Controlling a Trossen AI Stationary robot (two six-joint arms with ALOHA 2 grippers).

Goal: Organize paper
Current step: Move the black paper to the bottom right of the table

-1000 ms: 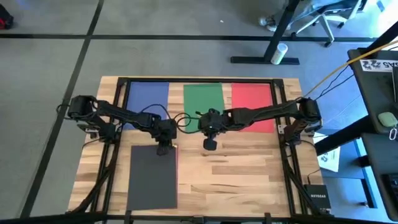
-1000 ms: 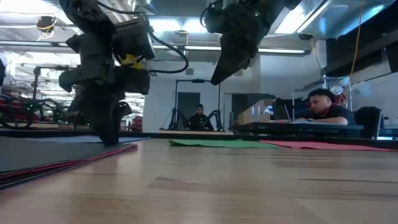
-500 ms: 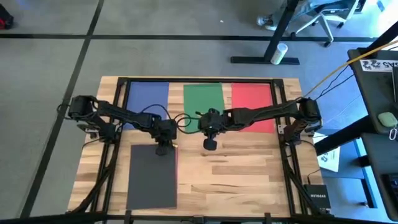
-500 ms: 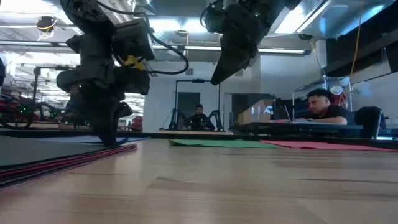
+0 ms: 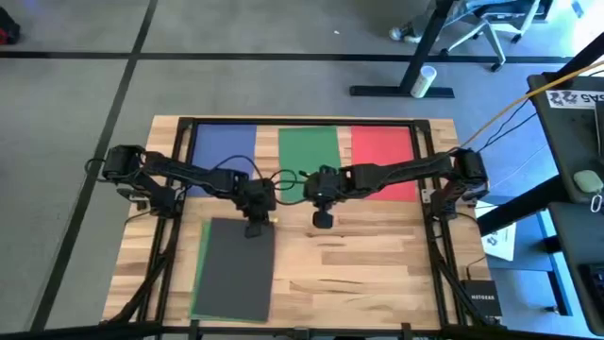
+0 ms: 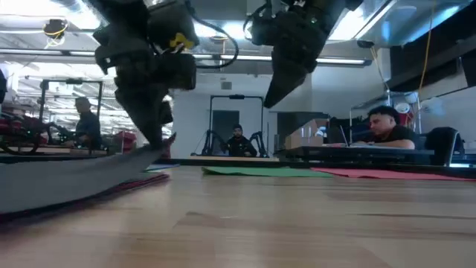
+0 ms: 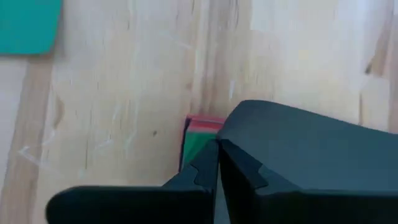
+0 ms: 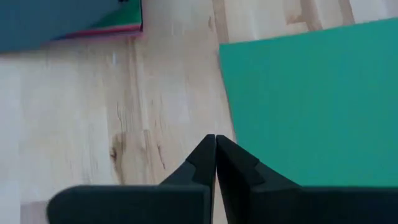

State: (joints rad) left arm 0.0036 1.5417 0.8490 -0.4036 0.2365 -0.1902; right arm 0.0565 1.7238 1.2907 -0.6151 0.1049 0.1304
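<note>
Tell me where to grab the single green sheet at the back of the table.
Take the green sheet by its near short edge, coming in low from the table's middle: it lies flat, and the right pincer hangs just past that edge.

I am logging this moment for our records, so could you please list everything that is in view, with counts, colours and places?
Blue sheet: one, blue, flat at the table's far left.
Green sheet: one, green, flat at the far middle.
Red sheet: one, red, flat at the far right.
Paper stack: one pile, dark grey on top with green and red edges beneath, near left; its far corner is lifted.
Table: one, light wood.
People: three, in the room beyond the table, low view.
Office chair: one, on the floor beyond the table.
Left gripper: shut on the stack's top dark sheet at its far corner.
Right gripper: shut, empty, above bare wood at the table's middle.
</note>
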